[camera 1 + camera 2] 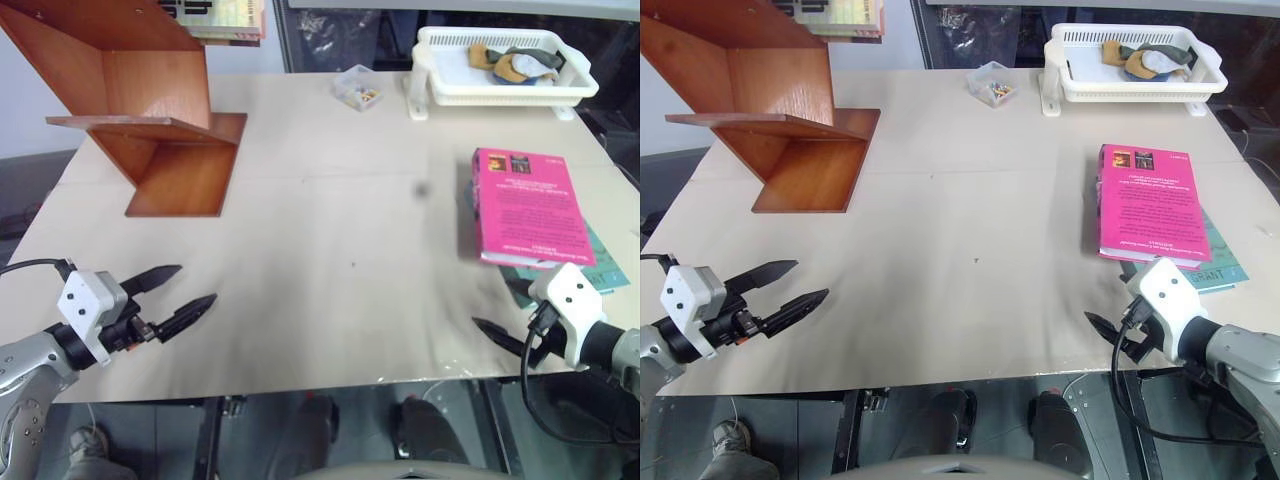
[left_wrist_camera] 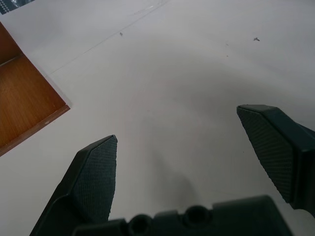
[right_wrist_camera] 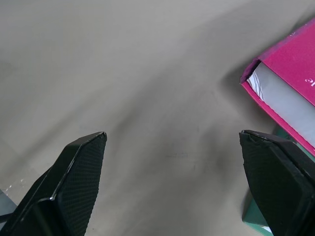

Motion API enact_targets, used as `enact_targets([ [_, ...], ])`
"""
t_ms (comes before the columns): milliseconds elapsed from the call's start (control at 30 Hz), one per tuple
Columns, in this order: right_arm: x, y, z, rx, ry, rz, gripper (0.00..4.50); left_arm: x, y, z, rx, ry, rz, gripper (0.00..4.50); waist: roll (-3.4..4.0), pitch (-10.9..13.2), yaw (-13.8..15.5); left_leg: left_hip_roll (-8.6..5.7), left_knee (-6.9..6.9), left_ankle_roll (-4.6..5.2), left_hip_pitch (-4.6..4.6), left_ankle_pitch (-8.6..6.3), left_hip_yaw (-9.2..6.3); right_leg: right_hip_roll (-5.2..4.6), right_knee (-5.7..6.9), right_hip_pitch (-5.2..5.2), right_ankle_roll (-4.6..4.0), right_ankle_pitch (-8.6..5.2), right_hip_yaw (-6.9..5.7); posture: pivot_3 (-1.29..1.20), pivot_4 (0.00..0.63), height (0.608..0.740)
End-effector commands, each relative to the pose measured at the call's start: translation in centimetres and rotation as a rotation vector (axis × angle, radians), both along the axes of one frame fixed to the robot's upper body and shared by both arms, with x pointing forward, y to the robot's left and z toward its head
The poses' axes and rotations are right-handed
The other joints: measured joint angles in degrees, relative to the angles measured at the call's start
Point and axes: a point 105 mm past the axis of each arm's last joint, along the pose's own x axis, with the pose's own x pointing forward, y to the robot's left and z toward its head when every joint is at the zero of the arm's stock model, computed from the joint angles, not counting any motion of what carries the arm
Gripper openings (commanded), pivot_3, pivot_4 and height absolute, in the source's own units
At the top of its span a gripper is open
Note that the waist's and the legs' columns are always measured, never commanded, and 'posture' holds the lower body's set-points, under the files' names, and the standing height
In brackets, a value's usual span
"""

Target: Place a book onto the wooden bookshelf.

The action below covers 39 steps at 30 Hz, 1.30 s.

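The book (image 1: 530, 205) is a thick magenta hardcover with black text too small to read and two small dark pictures at its far edge. It lies flat near the desk's (image 1: 330, 200) right edge on a teal book (image 1: 1220, 262) lettered "GRANT". The wooden bookshelf (image 1: 150, 110) stands at the far left corner. The left gripper (image 1: 180, 298) and right gripper (image 3: 172, 162) are both spread wide and empty.

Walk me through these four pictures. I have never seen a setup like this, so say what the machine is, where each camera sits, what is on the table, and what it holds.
A two-armed humanoid robot stands at a table. Two pictures come from its head, looking down; the other two come from cameras on each wrist. Its left hand and right hand are both open and hold nothing. On the table lie a pink book resting on a teal book, a wooden bookshelf, a white basket and a small clear box.
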Motion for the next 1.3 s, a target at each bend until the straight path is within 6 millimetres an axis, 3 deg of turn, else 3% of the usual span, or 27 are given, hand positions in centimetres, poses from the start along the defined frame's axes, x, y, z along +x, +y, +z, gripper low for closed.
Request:
enact_targets([
  [33, 0.2, 0.8, 1.4, -0.004, -0.062, 0.032, 4.43, 0.4, -0.2, 1.4, 0.009, -0.052, -0.016, 4.50, 0.00, 0.0, 0.0, 0.00, 0.00, 0.00, 0.00, 0.00, 0.00, 0.00, 0.00, 0.00, 0.00, 0.00, 0.00, 0.00, 0.150, 0.740],
  [133, 0.7, 1.8, 1.9, 0.025, -0.092, 0.062, 4.43, 1.5, -1.1, 1.9, -0.003, -0.078, -0.040, 4.50, 0.00, 0.0, 0.0, 0.00, 0.02, -0.01, 0.01, 0.01, -0.03, 0.01, 0.03, 0.01, -0.01, 0.01, -0.04, 0.00, 0.150, 0.740],
  [367, 0.9, 2.4, 1.9, 0.052, -0.108, 0.053, 4.43, 1.9, -2.4, 2.1, -0.010, -0.084, -0.108, 4.50, 0.00, 0.0, -0.1, -0.01, 0.02, -0.06, -0.02, 0.04, -0.08, 0.01, 0.01, 0.00, -0.05, 0.04, -0.10, 0.00, 0.150, 0.740],
  [600, 1.3, 2.9, 2.2, 0.100, -0.142, 0.038, 4.43, 2.0, -5.5, 3.0, -0.044, -0.116, -0.246, 4.50, 0.01, 0.0, -0.1, -0.01, 0.01, -0.03, -0.02, 0.02, -0.10, 0.01, 0.05, 0.01, -0.05, 0.05, -0.12, 0.00, 0.150, 0.740],
  [700, 2.3, 2.4, 2.6, 0.141, -0.187, -0.050, 4.43, 1.8, -7.8, 3.6, -0.065, -0.142, -0.357, 4.50, 0.01, 0.0, -0.1, -0.01, 0.03, -0.04, -0.01, 0.03, -0.12, 0.02, 0.07, 0.01, -0.05, 0.07, -0.13, 0.00, 0.150, 0.740],
  [833, 4.6, -0.5, 3.4, 0.133, -0.277, -0.234, 4.43, 2.2, -11.0, 5.0, -0.096, -0.191, -0.471, 4.50, 0.01, 0.0, -0.1, -0.02, 0.05, -0.07, 0.00, 0.05, -0.11, 0.05, 0.08, 0.01, -0.05, 0.11, -0.11, 0.00, 0.150, 0.740],
  [1000, 5.2, -1.7, 3.1, 0.122, -0.286, -0.273, 4.43, 2.7, -13.6, 6.4, -0.141, -0.228, -0.550, 4.50, 0.02, 0.0, -0.2, -0.07, 0.05, -0.26, -0.01, 0.17, -0.08, 0.08, 0.09, 0.00, -0.02, 0.13, -0.13, 0.00, 0.150, 0.740],
  [1300, 5.0, -2.6, 2.5, 0.133, -0.298, -0.314, 4.43, 2.6, -14.4, 6.4, -0.154, -0.211, -0.577, 4.50, 0.04, 0.0, -0.3, -0.03, 0.06, -0.17, 0.02, 0.12, 0.06, 0.14, 0.11, -0.01, -0.02, 0.13, -0.13, 0.00, 0.150, 0.740],
])
